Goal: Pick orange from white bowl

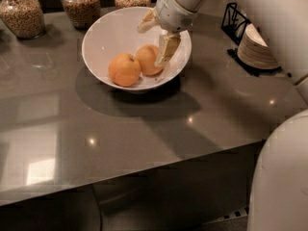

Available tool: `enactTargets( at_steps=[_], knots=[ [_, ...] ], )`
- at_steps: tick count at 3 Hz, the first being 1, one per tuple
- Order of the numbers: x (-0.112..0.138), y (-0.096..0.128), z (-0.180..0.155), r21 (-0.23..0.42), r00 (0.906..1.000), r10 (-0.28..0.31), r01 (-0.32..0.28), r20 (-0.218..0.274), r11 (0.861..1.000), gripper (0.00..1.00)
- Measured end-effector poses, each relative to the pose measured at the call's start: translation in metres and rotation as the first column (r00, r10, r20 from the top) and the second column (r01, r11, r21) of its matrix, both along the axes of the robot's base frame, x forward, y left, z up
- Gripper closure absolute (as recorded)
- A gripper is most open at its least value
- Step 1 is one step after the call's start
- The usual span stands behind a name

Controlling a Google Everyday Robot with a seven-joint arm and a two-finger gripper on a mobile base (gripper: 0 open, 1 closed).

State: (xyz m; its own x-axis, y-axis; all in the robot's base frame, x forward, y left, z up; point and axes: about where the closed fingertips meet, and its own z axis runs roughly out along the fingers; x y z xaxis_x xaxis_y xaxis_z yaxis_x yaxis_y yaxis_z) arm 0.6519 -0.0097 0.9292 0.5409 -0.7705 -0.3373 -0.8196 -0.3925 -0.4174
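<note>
The glossy grey counter (pixel 144 138) shows light spots near its front edge. Further back, left of the middle, stands the white bowl (pixel 103 32) with two fruits touching: a twin orange (pixel 124 70) nearer the front, and the orange (pixel 147 60) behind it, toward the right edge. The gripper (pixel 157 35) hangs over the bowl's right half, part open and holding nothing. One finger (pixel 166 47) dips just beside the orange, which lies toward the counter's left edge from it, so straddling probably needs a small shift that way. Jars (pixel 79 8) line the far edge, and stacked dishes (pixel 257 47) sit by the right edge.
</note>
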Motion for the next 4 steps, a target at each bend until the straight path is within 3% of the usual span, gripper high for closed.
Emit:
enactTargets(
  at_steps=[2,4],
  knots=[
    [0.005,0.003,-0.037,-0.047,0.9988,0.045,-0.046,-0.018,0.998,0.31],
    [0.035,0.01,-0.051,-0.063,0.9973,0.07,-0.069,0.02,0.996,0.3]
  ],
)
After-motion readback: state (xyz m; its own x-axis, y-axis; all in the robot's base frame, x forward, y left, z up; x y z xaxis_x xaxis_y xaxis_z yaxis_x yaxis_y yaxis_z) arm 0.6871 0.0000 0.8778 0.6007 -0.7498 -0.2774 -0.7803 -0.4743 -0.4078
